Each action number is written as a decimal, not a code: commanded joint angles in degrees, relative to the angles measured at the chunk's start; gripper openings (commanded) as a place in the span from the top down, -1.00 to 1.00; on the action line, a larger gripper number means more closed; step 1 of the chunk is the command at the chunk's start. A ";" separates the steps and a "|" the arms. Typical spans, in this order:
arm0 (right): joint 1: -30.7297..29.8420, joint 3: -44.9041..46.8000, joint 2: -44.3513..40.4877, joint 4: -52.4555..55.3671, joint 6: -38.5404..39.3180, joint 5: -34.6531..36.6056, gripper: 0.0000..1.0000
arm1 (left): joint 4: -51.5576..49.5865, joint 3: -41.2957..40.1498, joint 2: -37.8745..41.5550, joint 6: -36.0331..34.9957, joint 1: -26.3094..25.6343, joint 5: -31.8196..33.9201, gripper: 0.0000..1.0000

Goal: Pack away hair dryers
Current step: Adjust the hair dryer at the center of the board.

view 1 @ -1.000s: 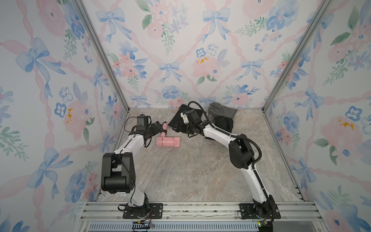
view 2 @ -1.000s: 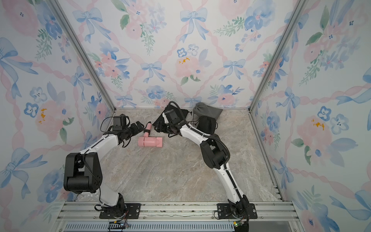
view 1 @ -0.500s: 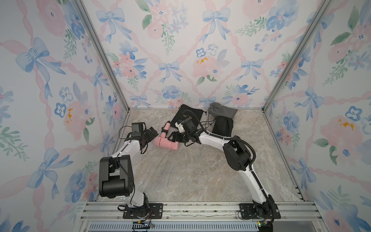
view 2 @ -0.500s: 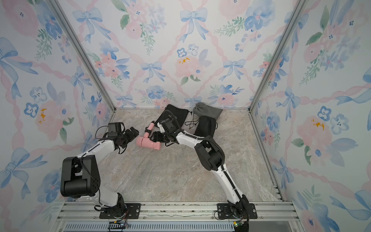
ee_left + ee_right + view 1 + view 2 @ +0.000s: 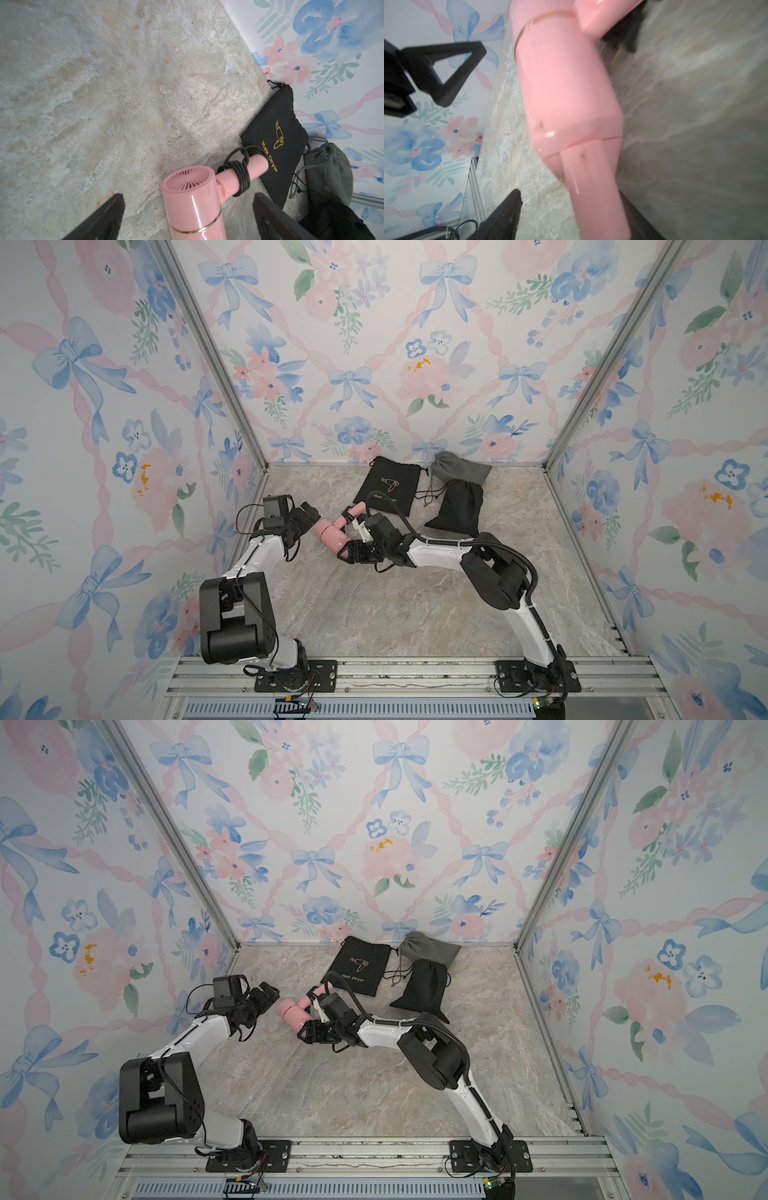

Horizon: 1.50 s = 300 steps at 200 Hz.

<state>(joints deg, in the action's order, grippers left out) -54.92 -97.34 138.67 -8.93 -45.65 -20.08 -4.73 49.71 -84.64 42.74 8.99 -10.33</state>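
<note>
Hair dryer (image 5: 193, 199): pink, gold band
Cord (image 5: 242, 176): black
Printed pouch (image 5: 388, 489): black, gold
Walls (image 5: 374, 344): pastel floral
Floor (image 5: 395, 605): beige marble

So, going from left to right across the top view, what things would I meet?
Left arm's black tool, jaws open → pink plastic hair dryer, black cord around its handle → flat black fabric pouch with gold print. Grey pouch and plain black pouch beyond overlap.

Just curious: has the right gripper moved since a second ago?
Yes: the right gripper came forward from the printed black pouch to the pink hair dryer.
</note>
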 commanded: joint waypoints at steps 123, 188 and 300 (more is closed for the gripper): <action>9.77 9.01 -22.86 17.37 39.32 5.31 -0.46 | 0.34 -2.96 1.09 -0.52 -5.92 1.28 -0.95; 15.77 15.59 -32.08 13.72 42.07 3.07 -0.48 | 0.95 2.74 -6.31 -0.39 -7.54 -0.05 -0.95; 15.89 15.96 -31.47 16.60 55.68 2.21 -0.51 | 0.69 22.77 -23.19 -2.21 -15.74 -2.80 -0.90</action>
<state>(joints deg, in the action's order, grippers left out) -39.05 -78.24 103.98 4.47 3.92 -16.73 -4.14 70.06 -106.02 42.06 -4.84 -10.87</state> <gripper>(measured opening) 0.752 0.956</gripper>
